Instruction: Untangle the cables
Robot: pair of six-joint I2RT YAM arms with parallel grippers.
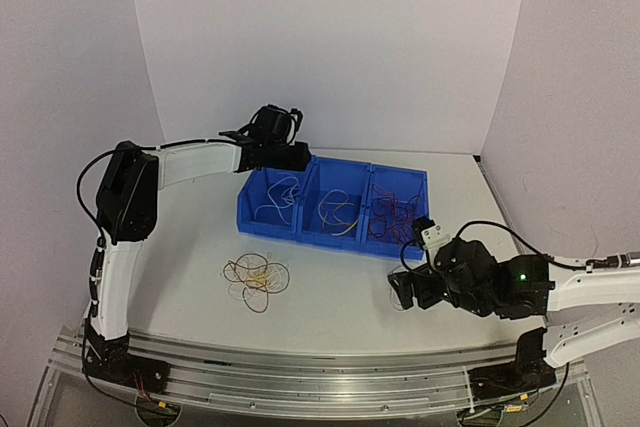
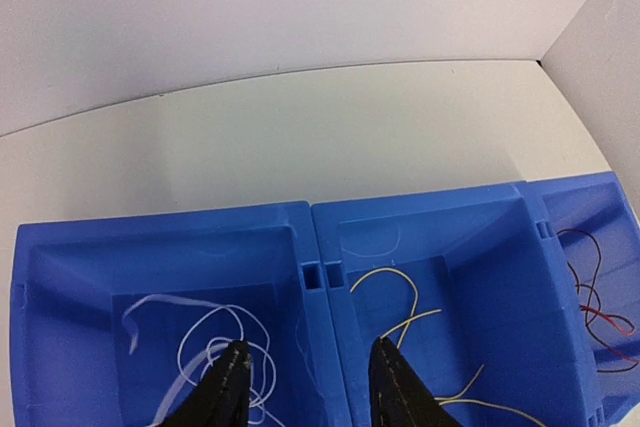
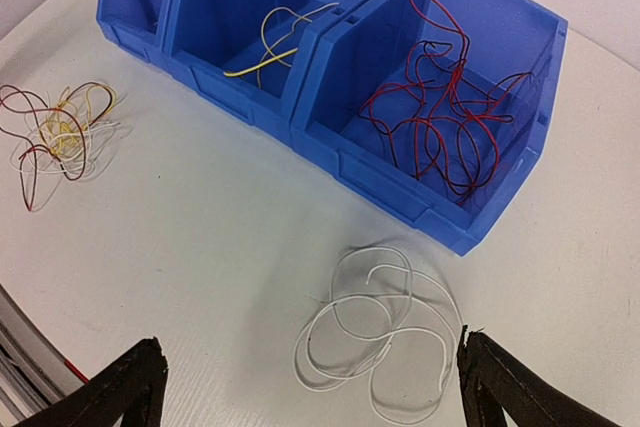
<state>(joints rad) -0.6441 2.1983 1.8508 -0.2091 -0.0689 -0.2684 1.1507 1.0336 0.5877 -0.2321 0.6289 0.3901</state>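
Right wrist best shows white cables [image 3: 372, 335] under wide right end effector [image 3: 310, 339]; left end effector [image 2: 309, 344] part-open.

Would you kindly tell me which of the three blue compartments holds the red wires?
The right-end compartment, with the red wires in it; the middle compartment holds yellow wires, the left-end compartment white wires.

The left end effector [image 2: 310, 352], extended far forward, is partly parted; the right end effector [image 3: 310, 342] gapes wide.

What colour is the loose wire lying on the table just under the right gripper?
The wire is white, clearest in the right wrist view.
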